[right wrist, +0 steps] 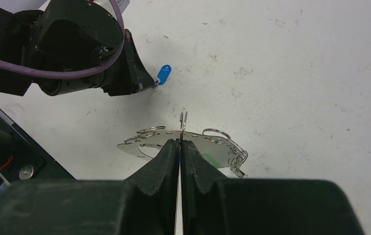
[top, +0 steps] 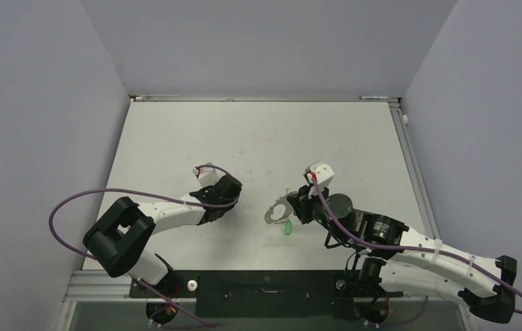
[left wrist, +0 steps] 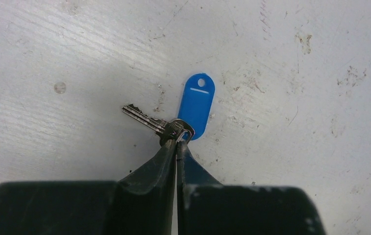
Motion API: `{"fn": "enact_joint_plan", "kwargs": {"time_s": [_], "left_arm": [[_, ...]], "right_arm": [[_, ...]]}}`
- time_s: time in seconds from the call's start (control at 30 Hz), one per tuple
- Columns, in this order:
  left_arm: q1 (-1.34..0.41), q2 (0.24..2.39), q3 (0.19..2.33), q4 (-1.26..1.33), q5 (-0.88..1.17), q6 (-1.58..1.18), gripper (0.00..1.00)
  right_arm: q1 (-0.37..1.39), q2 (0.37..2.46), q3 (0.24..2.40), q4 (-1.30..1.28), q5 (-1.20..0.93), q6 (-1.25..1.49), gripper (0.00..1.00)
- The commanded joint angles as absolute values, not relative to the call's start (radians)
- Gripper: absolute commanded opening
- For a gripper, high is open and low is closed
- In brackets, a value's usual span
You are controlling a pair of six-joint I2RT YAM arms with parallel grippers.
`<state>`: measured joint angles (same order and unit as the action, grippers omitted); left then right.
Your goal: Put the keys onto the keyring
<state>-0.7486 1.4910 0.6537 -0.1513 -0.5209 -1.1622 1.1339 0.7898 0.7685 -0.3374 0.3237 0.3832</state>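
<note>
Left gripper [left wrist: 177, 143] pinched shut on blue key [left wrist: 196, 105], gripping its metal ring end. Blade pointed to upper left of frame, blue cap upward. I saw right gripper [right wrist: 180, 144] likewise clamped, fingertips together on rim of keyring [right wrist: 217, 143], held edge-on at frame centre over table [right wrist: 296, 73]. Green key [top: 287, 228] hung from keyring, lower centre of top view.
</note>
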Motion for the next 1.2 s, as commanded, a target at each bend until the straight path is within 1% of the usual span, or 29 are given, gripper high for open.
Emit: {"fn": "enact_joint_plan", "kwargs": {"time_s": [0.0,0.37,0.77,0.97,1.17], "left_arm": [[-0.743,1.489,0.689,-0.11,-0.556,-1.14,0.0],[-0.771,1.394,0.681,-0.163,-0.578,-0.988,0.0],[-0.787,1.224,0.618,-0.14,-0.49,-0.811,0.0],[-0.805,1.154,0.643,-0.219,-0.471,-0.764,0.0],[-0.83,1.082,0.716,-0.328,-0.411,-0.716,0.0]], "right_arm": [[1.141,0.784,0.776,-0.27,0.324,0.4,0.05],[1.142,0.78,0.785,-0.279,0.328,0.399,0.05],[1.147,0.782,0.801,-0.295,0.346,0.391,0.05],[1.147,0.781,0.822,-0.315,0.376,0.376,0.05],[1.146,0.784,0.843,-0.321,0.399,0.361,0.05]]}}
